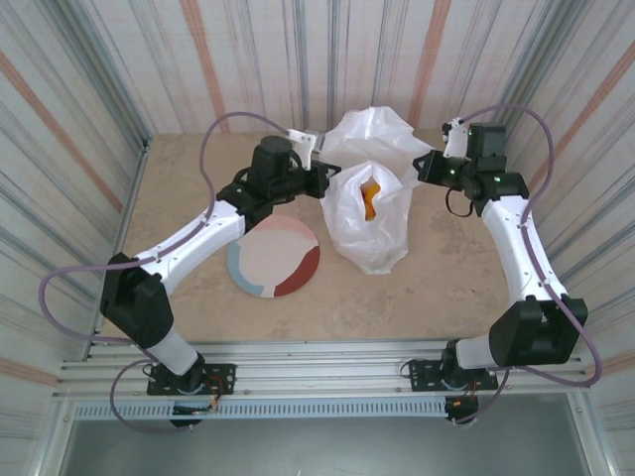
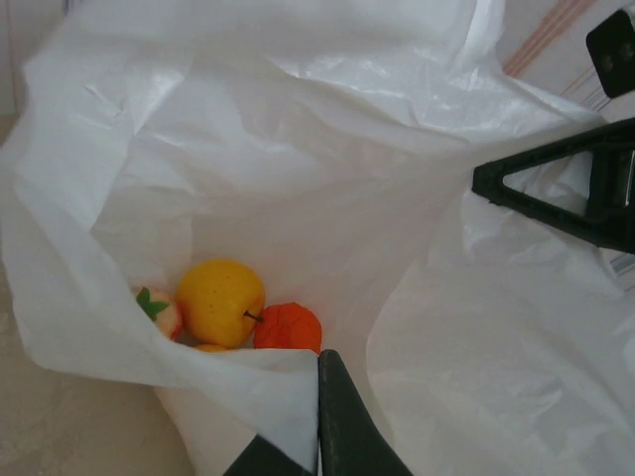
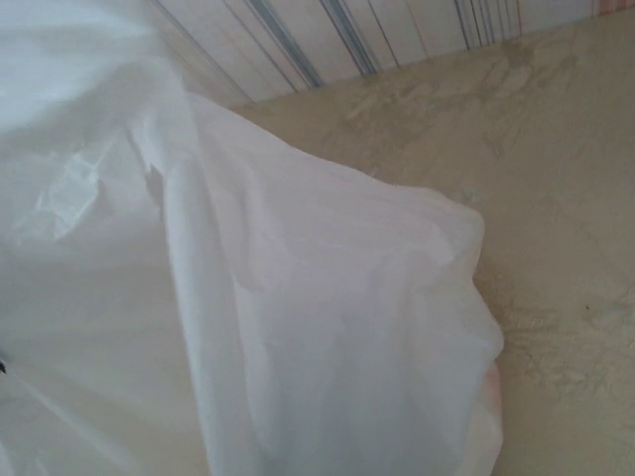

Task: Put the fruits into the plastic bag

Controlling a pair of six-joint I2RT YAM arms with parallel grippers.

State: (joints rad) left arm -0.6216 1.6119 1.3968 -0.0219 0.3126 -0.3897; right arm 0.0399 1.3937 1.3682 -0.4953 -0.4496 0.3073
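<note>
Inside the plastic bag (image 2: 298, 149), fruits (image 2: 220, 300) clear from left wrist, orange overhead

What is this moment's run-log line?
left end effector: shut on thin white plastic bag | right end effector: same | inside: yellow fruit, orange fruit

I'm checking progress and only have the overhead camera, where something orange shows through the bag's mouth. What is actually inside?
Observer: The left wrist camera looks down into the plastic bag. At the bottom lie a yellow fruit, an orange-red fruit and a small fruit with a green leaf. Others may be hidden underneath.
Operator: Is the left gripper really pinching the bag?
Observer: Yes. The left gripper is shut on the near rim, with the film folded against its finger.
Operator: And the right one?
Observer: The right gripper is shut with its tip at the opposite rim, so the mouth is spread open.
</note>
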